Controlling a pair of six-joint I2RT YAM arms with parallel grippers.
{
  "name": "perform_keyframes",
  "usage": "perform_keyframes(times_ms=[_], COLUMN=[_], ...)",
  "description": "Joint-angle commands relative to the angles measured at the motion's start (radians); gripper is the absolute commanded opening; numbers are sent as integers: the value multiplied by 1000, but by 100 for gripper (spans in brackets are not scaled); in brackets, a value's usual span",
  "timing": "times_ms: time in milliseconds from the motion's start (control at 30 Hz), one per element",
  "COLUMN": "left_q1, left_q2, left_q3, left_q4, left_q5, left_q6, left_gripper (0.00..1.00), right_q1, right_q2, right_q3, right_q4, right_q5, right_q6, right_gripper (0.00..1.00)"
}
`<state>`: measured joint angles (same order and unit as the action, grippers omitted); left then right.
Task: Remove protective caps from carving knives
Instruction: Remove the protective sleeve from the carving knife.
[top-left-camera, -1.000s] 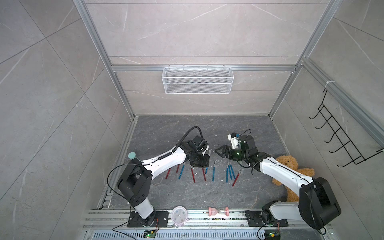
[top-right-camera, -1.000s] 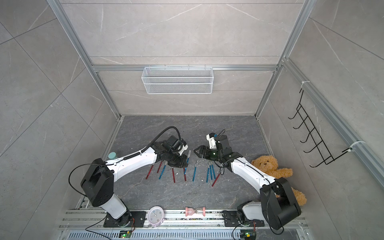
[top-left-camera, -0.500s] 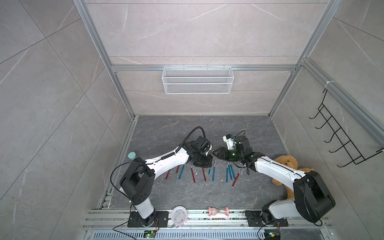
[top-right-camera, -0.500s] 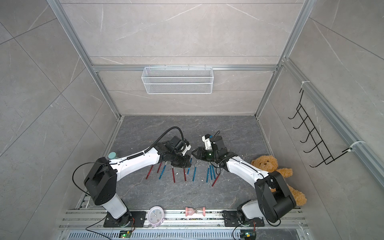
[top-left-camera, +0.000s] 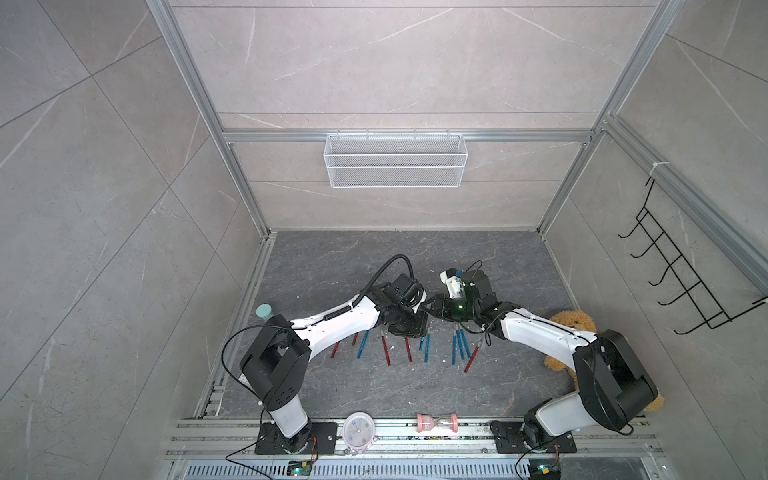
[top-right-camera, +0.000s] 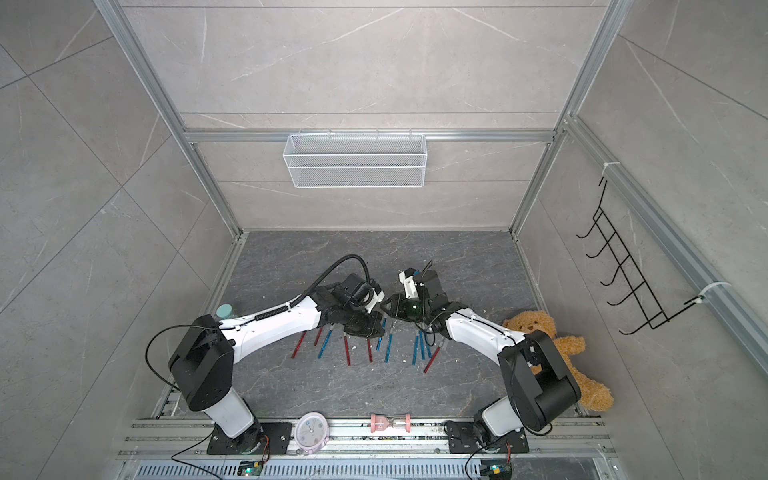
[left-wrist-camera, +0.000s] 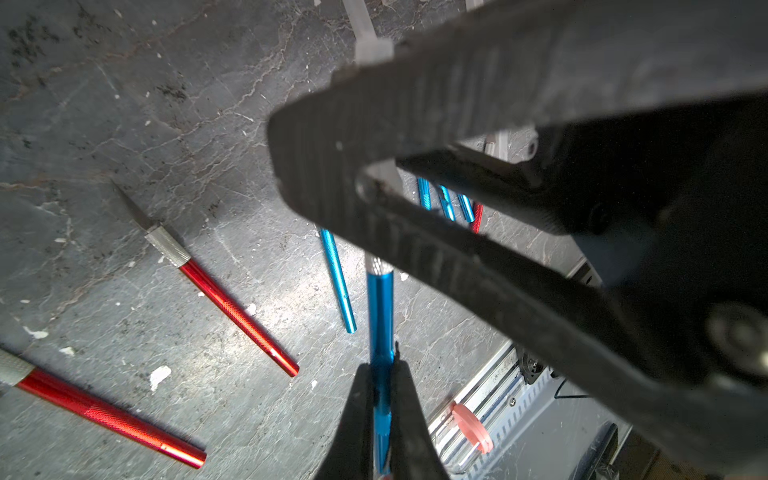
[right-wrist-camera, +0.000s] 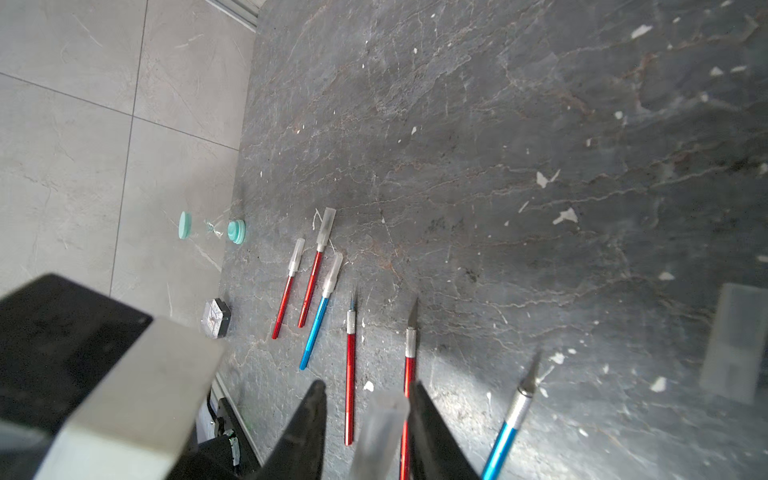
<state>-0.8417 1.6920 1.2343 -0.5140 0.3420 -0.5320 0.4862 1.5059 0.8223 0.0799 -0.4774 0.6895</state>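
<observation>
A: What's changed over there?

B: The right tool (right-wrist-camera: 368, 388) has come across to meet the left tool (left-wrist-camera: 382, 374) at the middle of the desk (right-wrist-camera: 498, 166), just on the far side of the row of knives (top-left-camera: 386, 353). A moment back its jaws stood wide. Now they've drawn in around the cap (right-wrist-camera: 382, 428).

A: Has it got hold?

B: Can't tell. 1 finger sits against the cap, and there looks to be a sliver of gap at the other.

A: And the left?

B: Clamped tight on the handle of the blue knife (left-wrist-camera: 380, 307), which it holds up off the desk with the capped end poking into the right tool.

A: So the pull comes next?

B: I'd say so. Once the pinch is firm, drawing the 2 tools apart should slide the cap off. Pull too early and the cap may just slip.

A: Much left?

B: At the left end 3 capped knives (right-wrist-camera: 311, 282) lie together. Near them 2 red knives (right-wrist-camera: 350, 374) already show bare blades.
</observation>
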Motion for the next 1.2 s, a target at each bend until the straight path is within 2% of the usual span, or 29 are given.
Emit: perform_keyframes(times_ms=[0,233,467,733,1167], left_q1=[-4,-5,-5,-14,-21], left_q2=[-4,-8,-9,-17,-35], left_q3=[34,25,22,6,-19], left_q4=[19,23,23,17,1], left_q5=[17,12,13,2,-13], left_q6=[-13,-15,-16,-18,-20], left_gripper=[5,5,5,5,5], right_q1=[7,8,9,3,-21], right_q2=[11,10,-4,-12,14], right_q3=[25,20,23,64,147], right_q4=[3,-3,-30,-74,-85], right_q5=[16,29,61,112,123], right_q6=[15,25,31,30,21], right_gripper=[31,21,15,12,11])
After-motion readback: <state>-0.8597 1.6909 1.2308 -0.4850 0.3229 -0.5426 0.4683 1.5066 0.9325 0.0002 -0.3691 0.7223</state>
